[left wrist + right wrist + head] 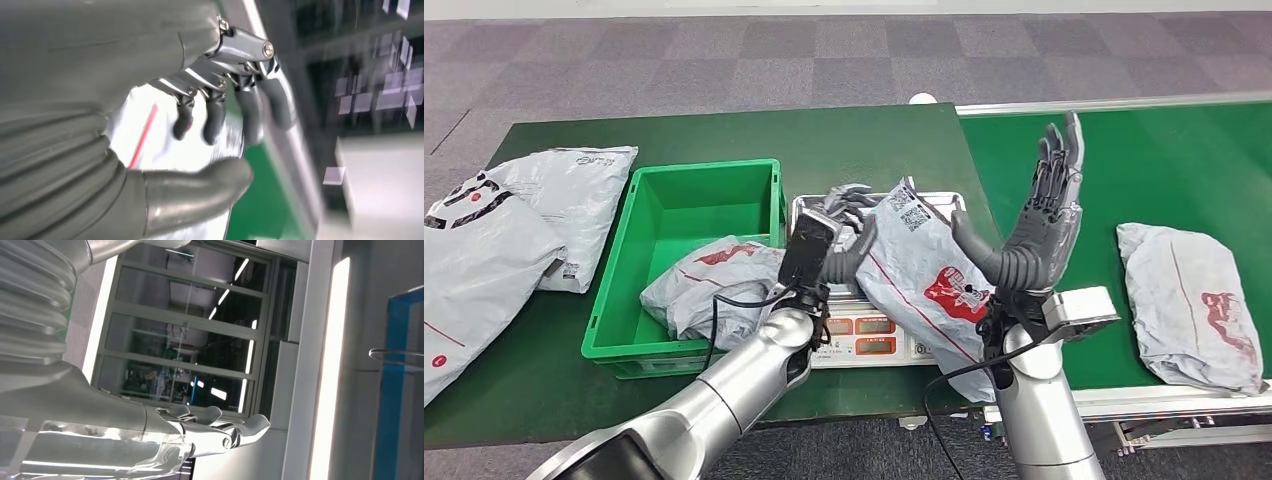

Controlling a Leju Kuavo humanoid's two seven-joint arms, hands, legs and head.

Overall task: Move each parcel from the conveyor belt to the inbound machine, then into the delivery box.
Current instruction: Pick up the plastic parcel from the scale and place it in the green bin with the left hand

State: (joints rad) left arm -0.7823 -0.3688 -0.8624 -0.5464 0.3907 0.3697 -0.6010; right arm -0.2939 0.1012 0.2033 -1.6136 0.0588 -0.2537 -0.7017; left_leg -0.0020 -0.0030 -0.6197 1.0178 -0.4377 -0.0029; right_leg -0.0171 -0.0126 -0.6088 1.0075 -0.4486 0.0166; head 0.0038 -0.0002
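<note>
My arms are smooth brushed silver metal, and my left robot hand [849,215] has matt dark rubbery fingers [216,120] on shiny metal links. The parcel [924,270] at its 3 o'clock is crinkled, glossy grey plastic film; the green crate [679,265] is hard, smooth plastic, the table [544,370] matt green.

My head camera sits high on the body and looks forward and down over the dark green tabletop [724,130] and the green conveyor belt [1164,170], both silver arms rising from the lower edge. My left wrist camera rides close behind the grey-fingered left hand [210,135], very near, turned sideways, facing a white plastic parcel with a red stripe [155,145]; the head view shares that parcel [924,275]. My right wrist camera looks past the raised right hand [200,432] at a dark glass-panelled wall [190,340], well off the table
</note>
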